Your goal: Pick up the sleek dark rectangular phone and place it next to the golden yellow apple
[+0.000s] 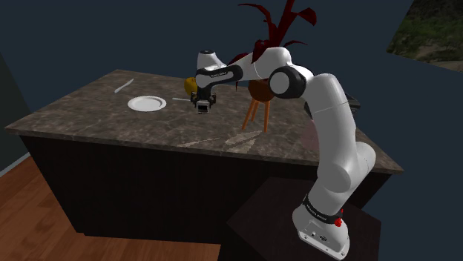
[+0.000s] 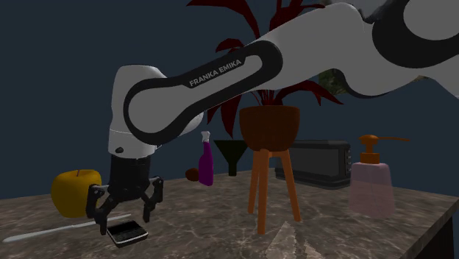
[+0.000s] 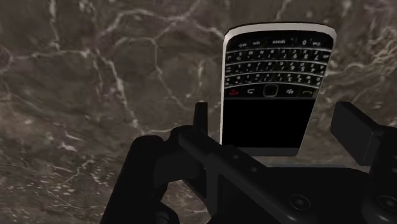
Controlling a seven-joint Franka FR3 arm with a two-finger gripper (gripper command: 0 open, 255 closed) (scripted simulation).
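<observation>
Phone (image 3: 273, 95): slim dark rectangle with a pale rim, rows of tiny keys and a glossy black screen; lies on the counter (image 3: 95, 76), just beside the apple (image 2: 73, 193).
Gripper (image 3: 277, 121): black, released, fingers (image 3: 355, 130) astride the phone without touching it.
Apple: round, golden yellow.
Counter: dark stone, pale veins.

Counted on the countertop (image 1: 81, 111): 1 dark phone (image 3: 270, 89) with a keypad, 1 yellow apple (image 2: 75, 191) near the far edge, 1 white plate (image 1: 146, 103), 2 pale utensils, one toward the far corner and one between the apple and the phone. Also 1 potted plant (image 2: 270, 126) with red leaves on 1 wooden stand (image 2: 274, 187), 1 purple spray bottle (image 2: 206, 160), 1 black funnel (image 2: 235, 156), 1 toaster (image 2: 316, 163), 1 pink soap dispenser (image 2: 371, 184), 1 small brown thing (image 2: 191, 174) of unclear kind. Above these, 1 white arm (image 1: 326, 141).
</observation>
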